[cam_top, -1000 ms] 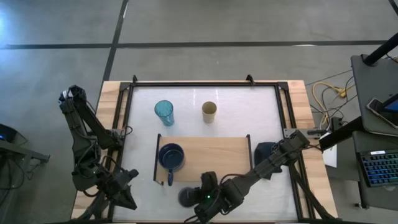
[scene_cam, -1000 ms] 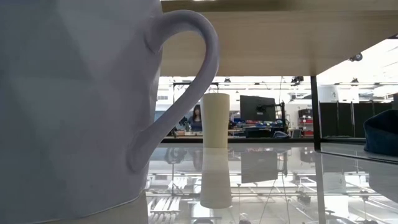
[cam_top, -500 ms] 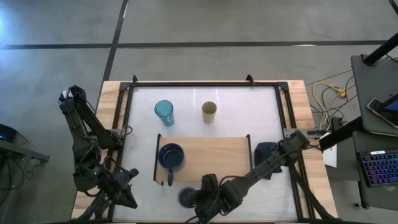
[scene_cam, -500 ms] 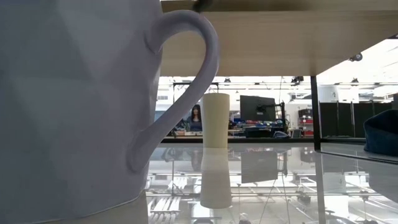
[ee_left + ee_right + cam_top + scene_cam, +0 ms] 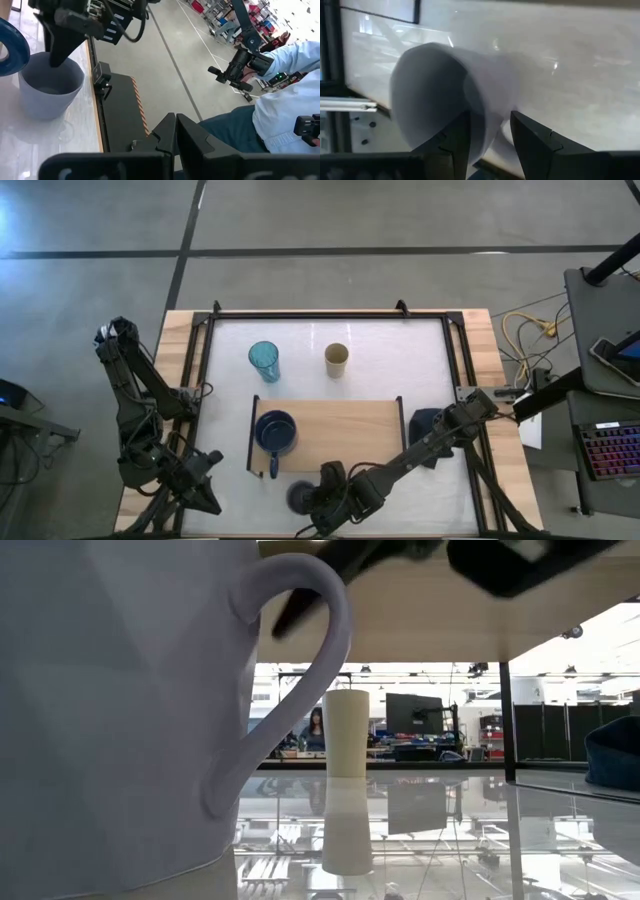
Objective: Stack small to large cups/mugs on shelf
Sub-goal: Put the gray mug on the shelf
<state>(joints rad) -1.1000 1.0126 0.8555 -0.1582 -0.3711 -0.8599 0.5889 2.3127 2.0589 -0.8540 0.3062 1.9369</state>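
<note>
**Right gripper at the rim of the grey-lavender mug**

The right gripper [image 5: 487, 135] is low at the table's near edge, its fingers apart, one inside and one outside the wall of the grey-lavender mug [image 5: 445, 95]. Just beyond it is the shelf [image 5: 340, 430] with the navy mug [image 5: 275, 432] on the left end. Farther off stand the teal tumbler [image 5: 264, 361] and the tan cup [image 5: 337, 360]. The left gripper [image 5: 205, 480] waits closed, well to the side.

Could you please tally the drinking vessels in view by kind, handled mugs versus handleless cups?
Handled mugs: 2, the dark navy mug on the shelf and the grey-lavender mug at the right gripper.
Handleless cups: 2, the teal tumbler and the tan cup.
Total: 4.
</note>
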